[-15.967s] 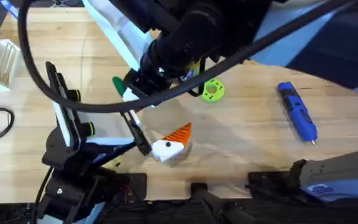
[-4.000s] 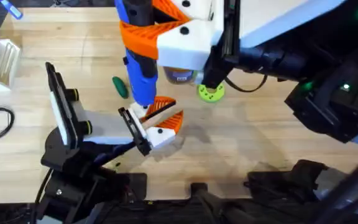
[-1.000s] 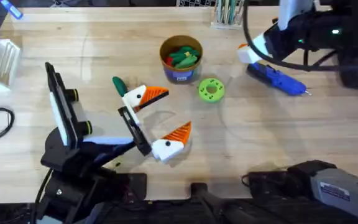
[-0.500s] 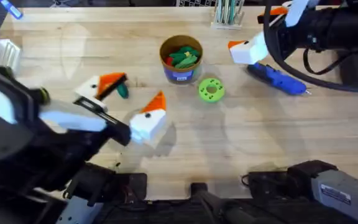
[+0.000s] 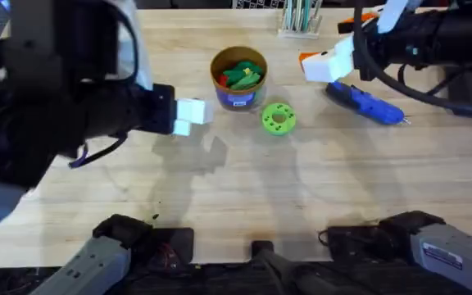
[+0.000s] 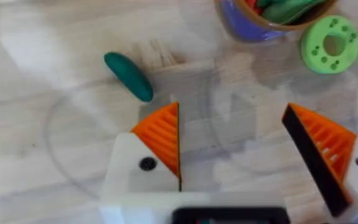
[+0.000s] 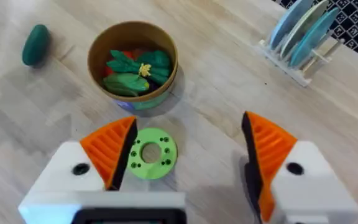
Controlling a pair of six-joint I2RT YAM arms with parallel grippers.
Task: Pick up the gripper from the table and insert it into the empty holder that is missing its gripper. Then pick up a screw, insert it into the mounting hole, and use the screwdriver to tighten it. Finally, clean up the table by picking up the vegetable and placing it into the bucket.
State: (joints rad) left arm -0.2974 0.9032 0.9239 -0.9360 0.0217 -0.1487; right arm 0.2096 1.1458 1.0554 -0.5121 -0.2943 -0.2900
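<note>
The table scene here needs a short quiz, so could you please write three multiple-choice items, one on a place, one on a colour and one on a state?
1. Where is the dark green vegetable?
A. on the table
B. in the bucket
C. in a tool

2. What colour is the screwdriver?
A. red
B. blue
C. white

3. How is the left tool?
A. shut on the vegetable
B. shut, empty
C. open, empty

Answers:
1 A, it lies on the wood apart from the bucket.
2 B, its body is blue.
3 C, its fingers stand apart with bare table between.
</note>
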